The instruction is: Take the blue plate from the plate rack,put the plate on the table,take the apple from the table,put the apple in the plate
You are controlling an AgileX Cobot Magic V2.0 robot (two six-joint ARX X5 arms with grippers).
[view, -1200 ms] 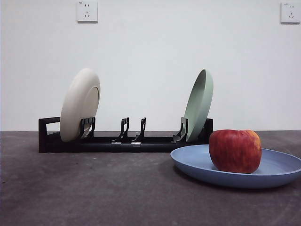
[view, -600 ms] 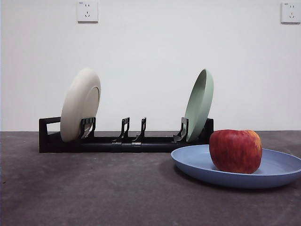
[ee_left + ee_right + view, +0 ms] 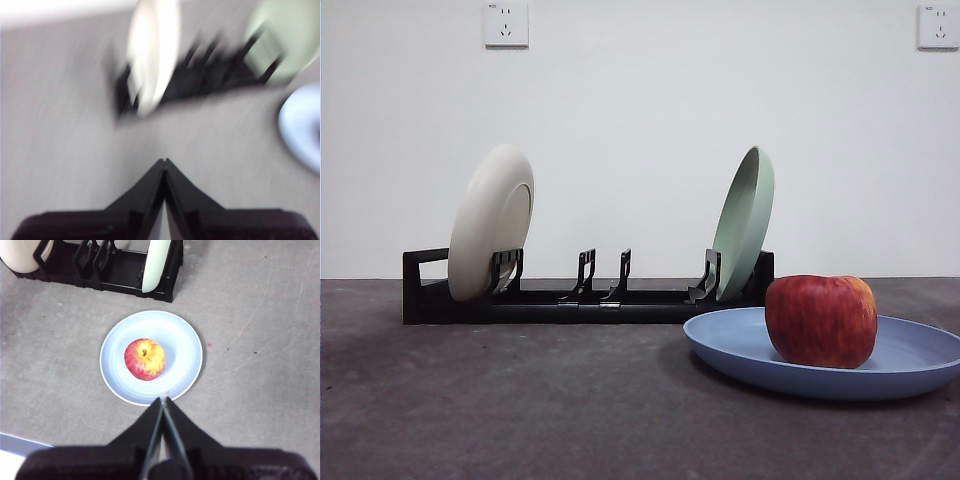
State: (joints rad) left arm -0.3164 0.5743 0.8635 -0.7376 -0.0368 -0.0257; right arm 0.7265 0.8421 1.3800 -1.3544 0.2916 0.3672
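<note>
The blue plate (image 3: 910, 360) lies flat on the dark grey table (image 3: 520, 410), in front of the right end of the black plate rack (image 3: 580, 300). The red apple (image 3: 820, 320) sits in the plate; the right wrist view shows it (image 3: 144, 359) near the middle of the plate (image 3: 185, 347). My right gripper (image 3: 164, 401) is shut and empty, high above the plate's near rim. My left gripper (image 3: 164, 162) is shut and empty, high over the table near the rack (image 3: 210, 80); its view is blurred, with the plate's edge (image 3: 300, 127) at the side. Neither gripper shows in the front view.
A cream-white plate (image 3: 490, 222) stands in the rack's left end and a pale green plate (image 3: 744, 222) in its right end. The middle slots hold nothing. Two wall sockets (image 3: 506, 24) are on the white wall behind.
</note>
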